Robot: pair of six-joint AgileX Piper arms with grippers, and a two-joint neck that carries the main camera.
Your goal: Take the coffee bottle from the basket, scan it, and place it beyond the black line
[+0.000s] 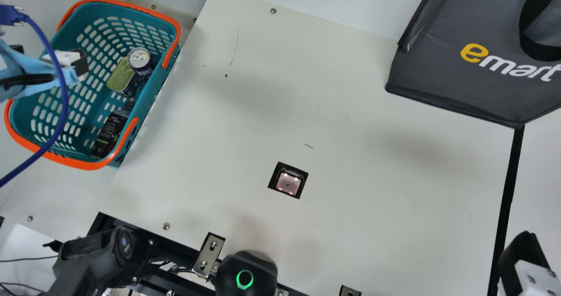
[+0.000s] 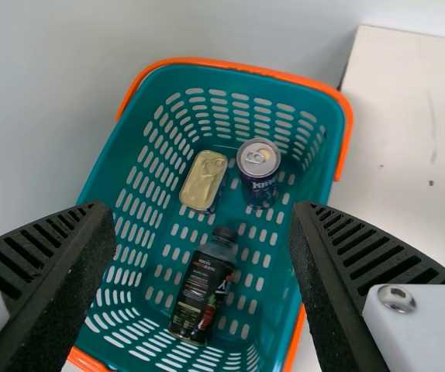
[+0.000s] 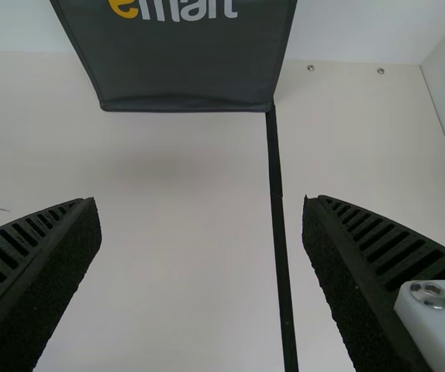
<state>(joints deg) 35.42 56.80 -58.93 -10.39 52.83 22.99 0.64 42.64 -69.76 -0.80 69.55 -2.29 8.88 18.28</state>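
Left tool [image 2: 199, 213] above the basket [image 2: 230, 76], fingers spread wide, holding nothing; the coffee bottle [image 2: 203, 291] lies aslant inside, cap towards the can [image 2: 258, 170] and the tin [image 2: 204, 182]. Right tool [image 3: 201, 205], likewise wide apart and empty, over the black line [image 3: 279, 225]. Probable faults: closure askew to the bottle's axis may roll it or pinch one edge; descent too near the wall may catch a finger on the rim; a grip covering the code may defeat the scanner [image 1: 288, 184]; early release may leave the bottle short of the line
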